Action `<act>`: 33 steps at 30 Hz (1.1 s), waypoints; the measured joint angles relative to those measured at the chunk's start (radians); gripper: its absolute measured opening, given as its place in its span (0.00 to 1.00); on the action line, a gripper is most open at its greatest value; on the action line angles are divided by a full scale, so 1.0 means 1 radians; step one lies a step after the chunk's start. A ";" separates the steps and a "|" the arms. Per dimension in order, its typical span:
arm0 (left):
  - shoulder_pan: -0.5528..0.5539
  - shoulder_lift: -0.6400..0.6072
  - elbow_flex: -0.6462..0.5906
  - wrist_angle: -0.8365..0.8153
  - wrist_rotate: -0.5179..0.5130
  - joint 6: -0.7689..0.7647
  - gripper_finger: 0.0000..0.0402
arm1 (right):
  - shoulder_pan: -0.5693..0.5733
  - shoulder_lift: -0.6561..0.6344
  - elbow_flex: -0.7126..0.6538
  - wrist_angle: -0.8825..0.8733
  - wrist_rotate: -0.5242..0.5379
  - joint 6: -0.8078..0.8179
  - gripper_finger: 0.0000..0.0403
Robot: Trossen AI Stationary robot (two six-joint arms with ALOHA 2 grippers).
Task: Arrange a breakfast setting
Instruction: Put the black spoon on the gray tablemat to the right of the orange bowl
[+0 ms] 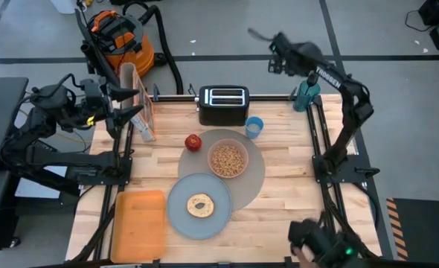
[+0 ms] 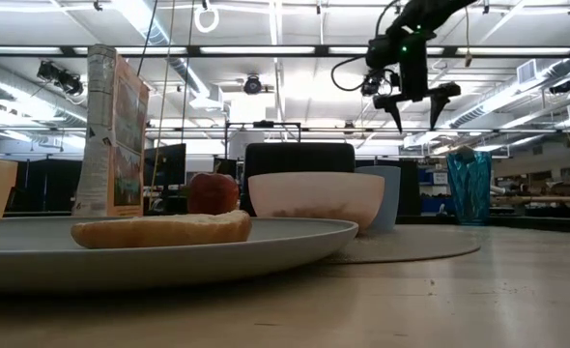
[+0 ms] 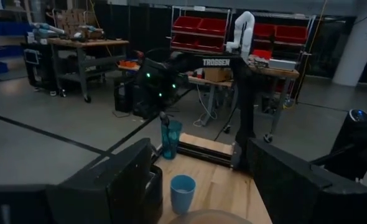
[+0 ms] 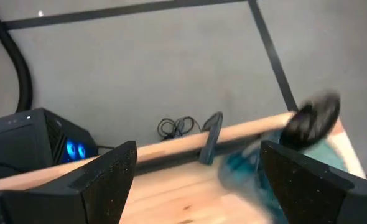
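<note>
The round grey-brown mat (image 1: 255, 179) lies mid-table. On it sits the pink bowl (image 1: 228, 159) with cereal. The grey plate (image 1: 176, 212), with a bread ring on it, overlaps the mat's near left edge. The red apple (image 1: 193, 141) rests at the mat's far left edge, and the blue cup (image 1: 254, 126) stands beyond the mat. A spoon (image 3: 165, 119) stands in a teal glass (image 1: 306, 95) at the far right corner. My right gripper (image 2: 415, 121) is open and empty, high above the far edge near the glass. My left gripper (image 1: 134, 104) is open at the far left.
A black toaster (image 1: 223, 104) stands at the far edge. A cereal box (image 1: 134, 100) stands upright at the far left, beside my left gripper. An orange tray (image 1: 139, 223) lies at the near left. The table's right side (image 1: 294, 186) is bare wood.
</note>
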 joint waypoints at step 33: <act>0.000 -0.004 0.000 0.000 -0.108 0.057 0.68 | -0.396 0.133 0.194 -0.228 -0.241 -0.024 0.86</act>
